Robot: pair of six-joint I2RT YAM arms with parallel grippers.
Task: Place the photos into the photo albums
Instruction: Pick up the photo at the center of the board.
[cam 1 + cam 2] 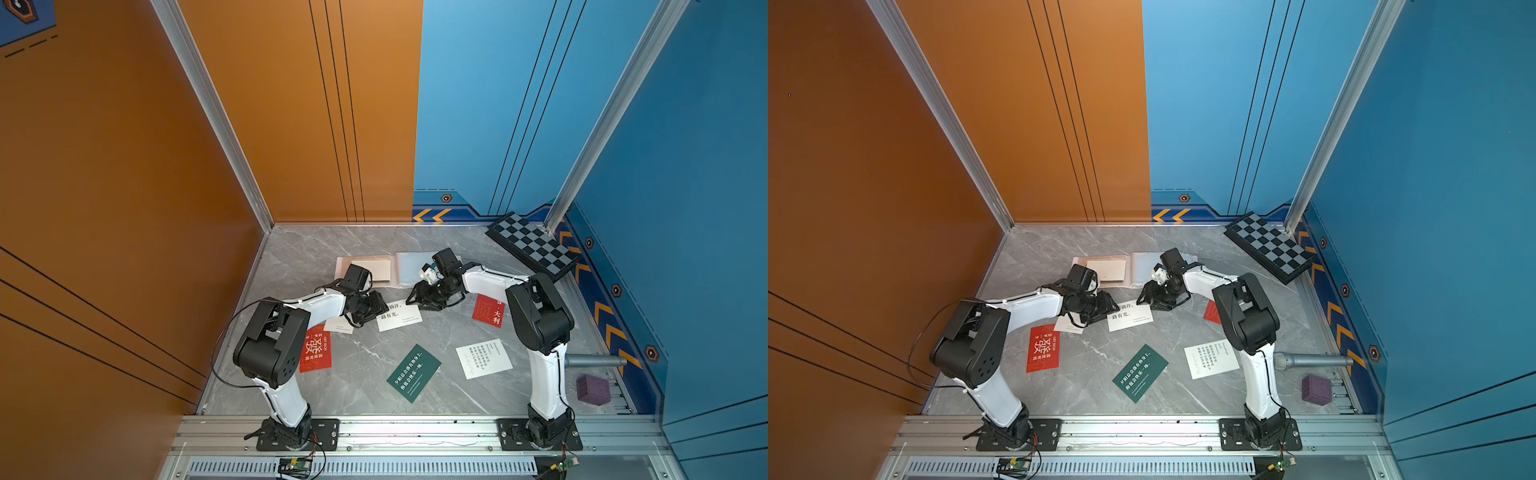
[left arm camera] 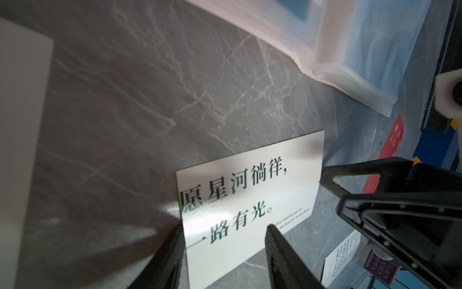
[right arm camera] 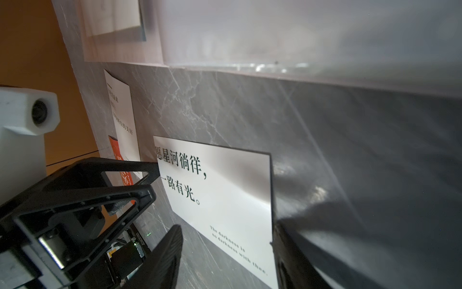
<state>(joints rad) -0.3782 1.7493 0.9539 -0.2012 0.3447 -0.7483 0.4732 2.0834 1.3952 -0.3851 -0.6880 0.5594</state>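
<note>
Both arms are closing in on one target. The white card (image 1: 399, 318) with the large dark Chinese print lies flat on the grey marble bench (image 1: 353, 382), about mid-bench. In both top views its long axis runs roughly nine to three o'clock, with the three-o'clock end tipped slightly away from the robot. The left end effector (image 1: 380, 308) sits at the card's nine-o'clock short edge and the right end effector (image 1: 415, 303) at its three-o'clock short edge, so neither arm is nearer. In the left wrist view the left fingers (image 2: 278, 250) stand about half spread over the card with nothing pinched. In the right wrist view the right fingers (image 3: 167, 250) are medium-wide too, straddling the card's end and empty. Whether any fingertip actually touches the card, I cannot tell. The open photo album (image 1: 409, 269) waits at twelve o'clock from the card, near but apart. Its bluish sleeve page lies on the right arm's side, so the coming move looks like a lift and a short carry toward twelve.
</note>
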